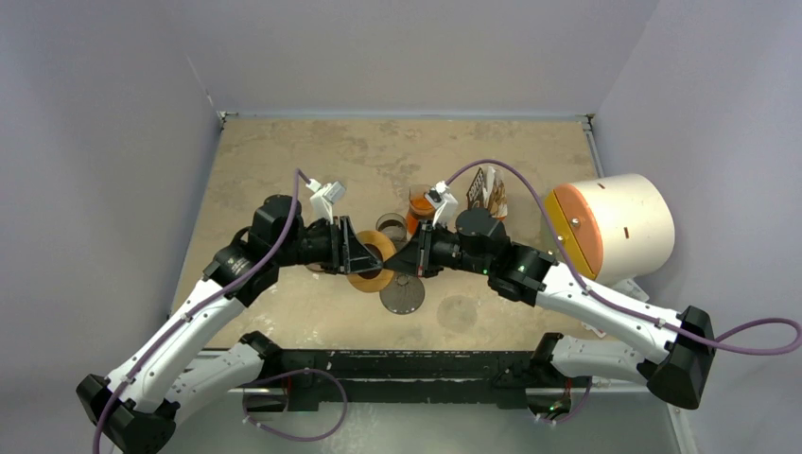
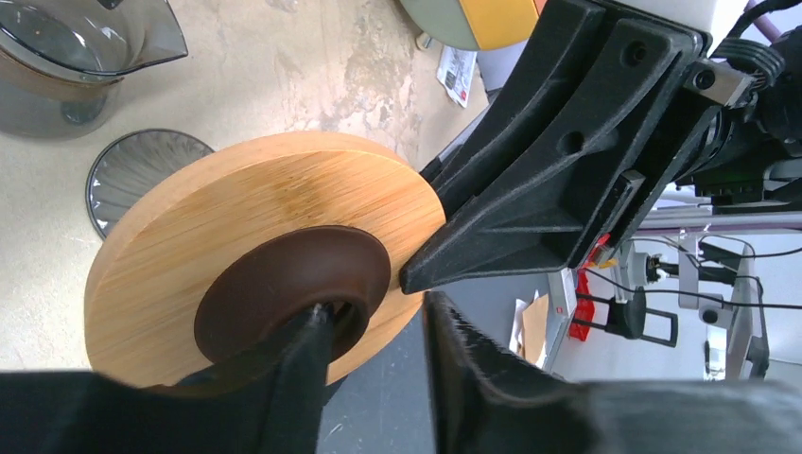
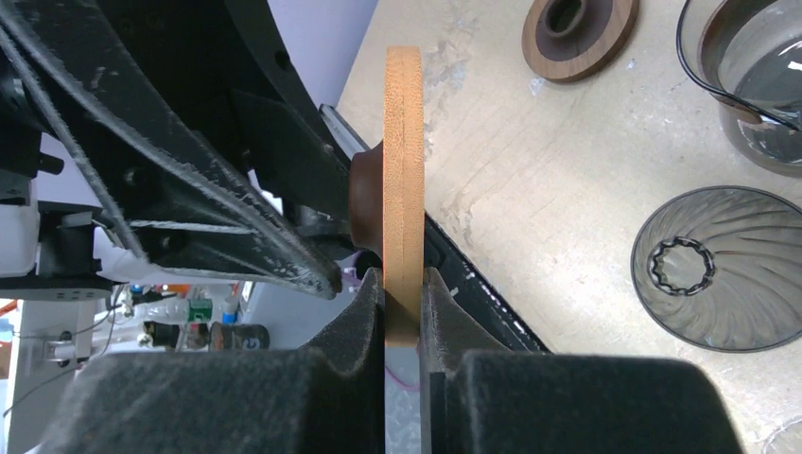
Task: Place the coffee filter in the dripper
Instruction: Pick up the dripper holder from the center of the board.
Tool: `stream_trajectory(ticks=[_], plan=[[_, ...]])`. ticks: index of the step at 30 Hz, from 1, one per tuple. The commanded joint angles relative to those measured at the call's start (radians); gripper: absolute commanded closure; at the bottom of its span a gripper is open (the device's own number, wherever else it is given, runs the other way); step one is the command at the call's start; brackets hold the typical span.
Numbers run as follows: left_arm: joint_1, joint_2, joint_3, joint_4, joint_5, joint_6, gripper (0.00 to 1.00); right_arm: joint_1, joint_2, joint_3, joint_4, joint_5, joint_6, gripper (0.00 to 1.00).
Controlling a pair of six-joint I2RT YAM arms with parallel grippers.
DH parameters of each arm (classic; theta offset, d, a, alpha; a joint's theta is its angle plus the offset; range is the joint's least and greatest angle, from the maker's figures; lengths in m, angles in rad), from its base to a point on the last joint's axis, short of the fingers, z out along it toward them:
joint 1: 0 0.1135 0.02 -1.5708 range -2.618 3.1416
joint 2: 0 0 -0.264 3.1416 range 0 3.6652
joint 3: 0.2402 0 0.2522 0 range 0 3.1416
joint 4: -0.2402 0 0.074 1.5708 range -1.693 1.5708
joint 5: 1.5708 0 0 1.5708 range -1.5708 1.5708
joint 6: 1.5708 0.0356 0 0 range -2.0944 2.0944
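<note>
The ribbed glass dripper cone (image 1: 402,293) sits on the table below both grippers; it also shows in the left wrist view (image 2: 132,175) and the right wrist view (image 3: 723,270). A round bamboo disc (image 1: 371,260) with a brown collar (image 2: 293,293) is held on edge in the air. My right gripper (image 3: 404,293) is shut on the disc's rim (image 3: 404,170). My left gripper (image 2: 374,326) is open, with one fingertip (image 2: 307,331) in the collar's hole and the other off the rim. I cannot pick out a loose coffee filter.
A glass carafe (image 1: 391,227) and an orange jar (image 1: 419,200) stand just behind the grippers. A brown-and-white packet (image 1: 489,189) stands at back right. A big white cylinder with an orange lid (image 1: 610,227) lies at the right. A dark ring (image 3: 577,33) lies on the table.
</note>
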Motion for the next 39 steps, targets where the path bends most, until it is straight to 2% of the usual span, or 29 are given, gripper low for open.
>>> stream_trajectory(ticks=[1,4,9,15,21,28,35,39], plan=[[-0.002,-0.016,0.021,0.015,0.004,-0.019,0.57,0.009,-0.022,0.028,0.001,0.031,-0.031,1.00],[-0.002,-0.017,0.040,-0.017,-0.005,-0.010,0.48,0.010,-0.035,0.036,-0.039,0.070,-0.064,1.00],[-0.003,-0.021,0.083,-0.103,-0.030,0.021,0.42,0.010,-0.059,0.077,-0.133,0.151,-0.202,1.00],[-0.001,-0.031,0.136,-0.190,-0.048,0.056,0.40,0.009,-0.079,0.125,-0.218,0.234,-0.472,1.00],[-0.002,-0.061,0.138,-0.225,-0.097,0.050,0.38,0.009,-0.129,0.106,-0.191,0.221,-0.775,1.00],[0.002,-0.078,0.105,-0.155,-0.044,-0.027,0.37,0.010,-0.205,0.060,-0.146,0.164,-1.076,1.00],[0.053,-0.070,0.052,0.005,0.110,-0.137,0.37,0.017,-0.223,0.024,-0.166,0.140,-1.400,1.00],[0.116,-0.063,-0.001,0.109,0.234,-0.218,0.37,0.027,-0.263,-0.028,-0.152,0.069,-1.630,1.00]])
